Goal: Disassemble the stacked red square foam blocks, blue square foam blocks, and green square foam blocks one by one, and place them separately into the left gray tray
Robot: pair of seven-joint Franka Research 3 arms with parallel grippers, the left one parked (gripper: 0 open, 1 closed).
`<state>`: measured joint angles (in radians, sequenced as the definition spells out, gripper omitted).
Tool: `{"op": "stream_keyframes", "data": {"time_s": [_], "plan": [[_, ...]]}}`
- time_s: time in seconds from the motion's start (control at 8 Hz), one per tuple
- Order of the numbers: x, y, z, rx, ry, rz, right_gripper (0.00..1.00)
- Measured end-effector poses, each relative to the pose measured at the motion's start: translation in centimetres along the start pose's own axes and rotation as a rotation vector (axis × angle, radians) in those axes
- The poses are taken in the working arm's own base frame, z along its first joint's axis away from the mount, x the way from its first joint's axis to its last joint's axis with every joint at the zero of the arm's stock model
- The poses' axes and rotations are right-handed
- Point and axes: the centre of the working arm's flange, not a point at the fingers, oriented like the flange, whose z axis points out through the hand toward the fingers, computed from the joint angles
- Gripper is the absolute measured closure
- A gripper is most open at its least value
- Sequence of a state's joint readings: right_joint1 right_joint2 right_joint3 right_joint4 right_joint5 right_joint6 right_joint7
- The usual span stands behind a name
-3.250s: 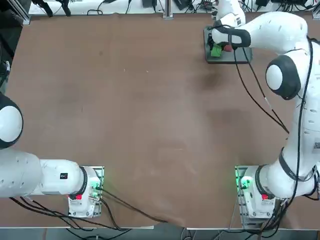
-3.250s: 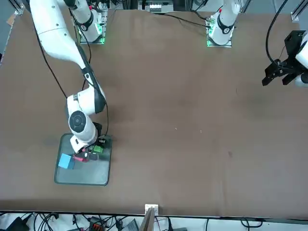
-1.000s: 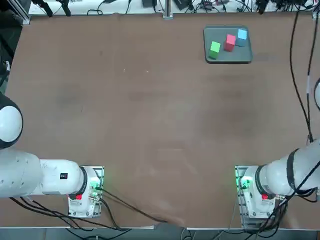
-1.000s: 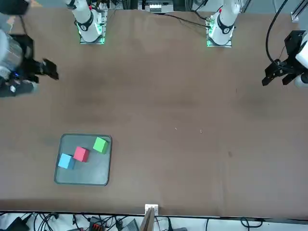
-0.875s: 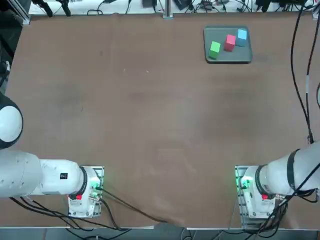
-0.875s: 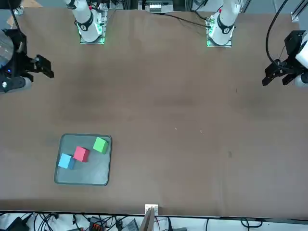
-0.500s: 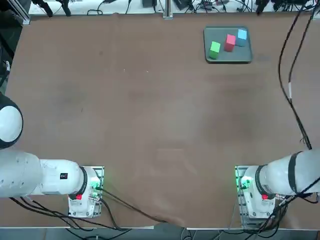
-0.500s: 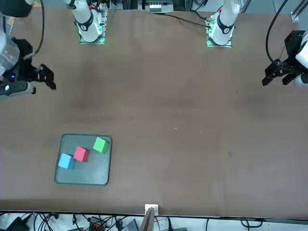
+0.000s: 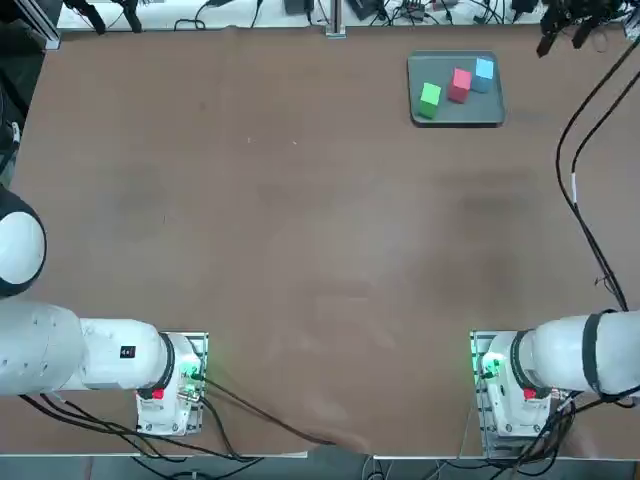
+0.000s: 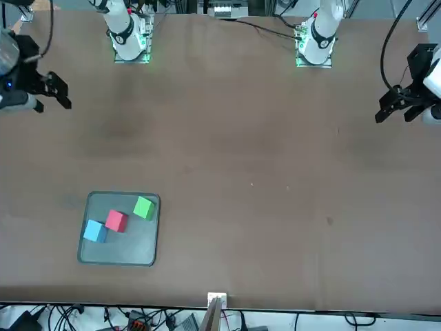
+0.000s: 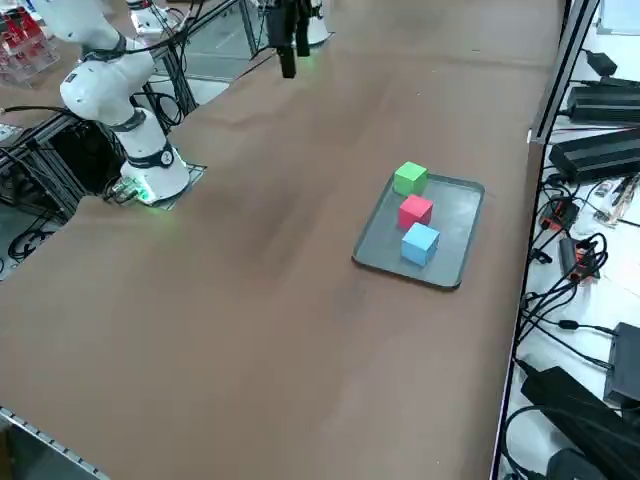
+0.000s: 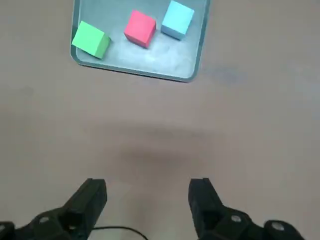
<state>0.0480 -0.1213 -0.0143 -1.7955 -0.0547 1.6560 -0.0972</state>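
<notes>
A wide brown table (image 9: 300, 220) fills the overhead view, its top plain apart from a few faint scuffs. Along its far edge in that view lies a tangle of dark cables (image 9: 400, 10). The right side view shows more of the clutter off that edge: black cables (image 11: 575, 250) trailing over a pale floor, and flat dark boxes (image 11: 600, 150), perhaps power units, though it is hard to tell. At the top left corner of that view stands something red (image 11: 22, 35), too small to make out. In the front view a small metal bracket (image 10: 216, 301) sits at the table's near edge, with more cables (image 10: 138, 318) below it.
</notes>
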Motion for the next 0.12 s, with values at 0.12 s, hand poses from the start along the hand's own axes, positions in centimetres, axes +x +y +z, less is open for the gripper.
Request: {"op": "stream_keyframes", "data": {"time_s": [0.12], "plan": [[0.03,-0.49,0.12,-0.003,-0.003,-0.008,0.0]]}}
